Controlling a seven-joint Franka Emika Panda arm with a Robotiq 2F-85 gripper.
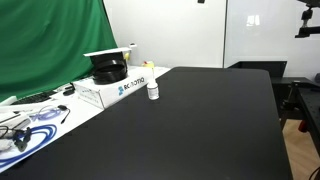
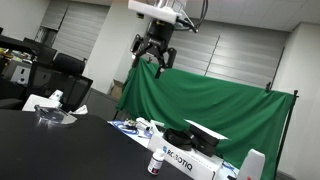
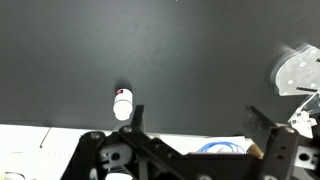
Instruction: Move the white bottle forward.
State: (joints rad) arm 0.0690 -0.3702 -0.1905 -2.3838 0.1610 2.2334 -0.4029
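The white bottle (image 1: pixel 153 91) is a tiny white cylinder with a dark band. It stands upright on the black table (image 1: pixel 190 130), just in front of the white cardboard box (image 1: pixel 118 90). It also shows in an exterior view (image 2: pixel 155 163) and in the wrist view (image 3: pixel 122 103), seen from above. My gripper (image 2: pixel 154 57) hangs high above the table, well clear of the bottle. In the wrist view its two fingers (image 3: pixel 195 125) stand wide apart and empty. The bottle lies just left of the left finger.
On top of the white box sits a black round object (image 1: pixel 107 70). A small yellowish object (image 1: pixel 150 67) sits behind the box. Blue cables (image 1: pixel 30 130) and clutter lie on the white surface beside the table. A green curtain (image 1: pixel 50 40) hangs behind.
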